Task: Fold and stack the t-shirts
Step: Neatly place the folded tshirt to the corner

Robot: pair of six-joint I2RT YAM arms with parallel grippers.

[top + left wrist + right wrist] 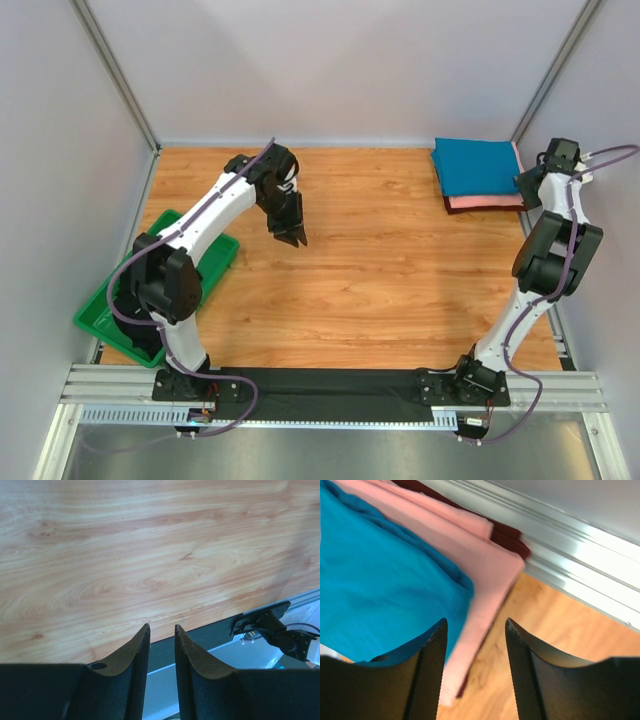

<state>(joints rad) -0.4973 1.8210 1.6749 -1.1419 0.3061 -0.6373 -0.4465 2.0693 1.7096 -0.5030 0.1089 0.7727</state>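
T-shirts (480, 185) folded flat, stacked at far-right corner of bench (400, 270): 1 teal shirt (476, 165) on top, 1 pink shirt (485, 565) under it, 1 dark red layer (512, 537) at btm. R pincer (475, 625) released, over stack edge, grasping nothing. L pincer (162, 629) released, narrow gap, over bench left of centre.

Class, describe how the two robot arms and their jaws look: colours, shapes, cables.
Both the left arm and right arm have white links, bulky black joints and a purple cable looped alongside. Each ends in two black, grainy jaws tapering to pointed tips.
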